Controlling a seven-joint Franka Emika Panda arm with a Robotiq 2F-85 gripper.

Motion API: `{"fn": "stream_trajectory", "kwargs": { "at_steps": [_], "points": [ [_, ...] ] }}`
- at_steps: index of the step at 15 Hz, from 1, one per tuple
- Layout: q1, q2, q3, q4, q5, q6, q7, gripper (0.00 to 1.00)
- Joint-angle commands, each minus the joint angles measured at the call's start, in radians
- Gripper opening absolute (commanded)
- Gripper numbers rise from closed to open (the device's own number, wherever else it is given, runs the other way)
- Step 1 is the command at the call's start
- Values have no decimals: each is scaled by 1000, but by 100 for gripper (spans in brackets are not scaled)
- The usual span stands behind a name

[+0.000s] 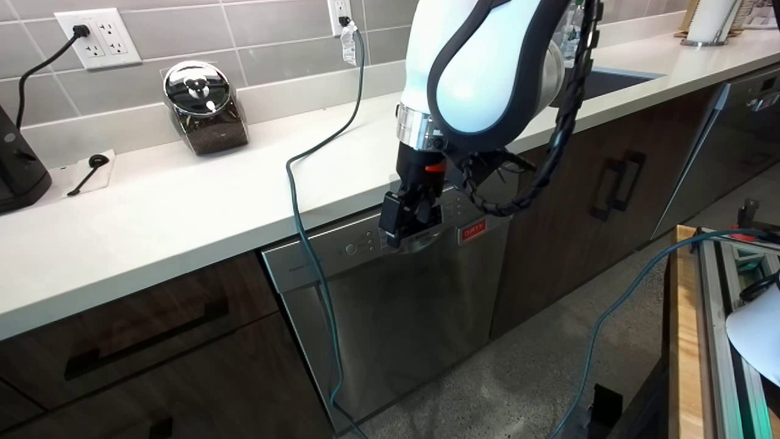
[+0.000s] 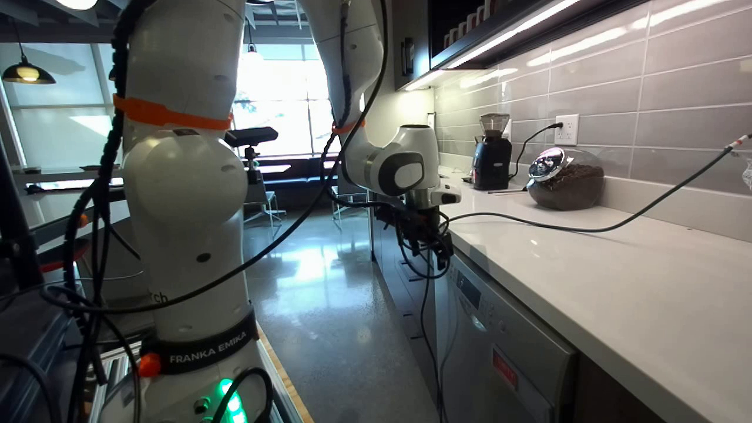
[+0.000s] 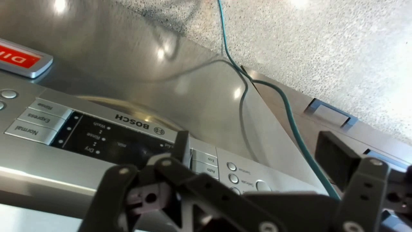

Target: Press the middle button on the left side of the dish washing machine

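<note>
— Where to look for the Bosch dishwasher (image 1: 402,311)?
— Under the white countertop (image 1: 183,213), between dark wood drawers (image 1: 225,366) and dark wood cabinet doors (image 1: 567,238).
— Pointing which way?
— Outward over the speckled floor (image 1: 512,384), away from the tiled wall (image 1: 292,55), with the long axis of the control strip (image 3: 91,111) parallel to the countertop's edge.
— And the Robotiq gripper (image 3: 257,151)?
— Spread wide, close to the control strip, with one finger (image 3: 182,148) overlapping the dark display (image 3: 112,138) in the wrist view.
— Touching the Auto button (image 3: 205,168)?
— Cannot tell.
— Labelled somehow?
— Yes, with a red DIRTY sign (image 1: 472,231) toward the cabinet-door end.
</note>
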Motion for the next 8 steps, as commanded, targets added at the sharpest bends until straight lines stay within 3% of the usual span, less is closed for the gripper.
{"fn": "stream_trajectory", "kwargs": {
  "at_steps": [1, 8],
  "points": [
    [-39, -71, 44, -10, 24, -134, -50, 100],
    [-12, -155, 23, 3, 10, -297, -19, 100]
  ]
}}
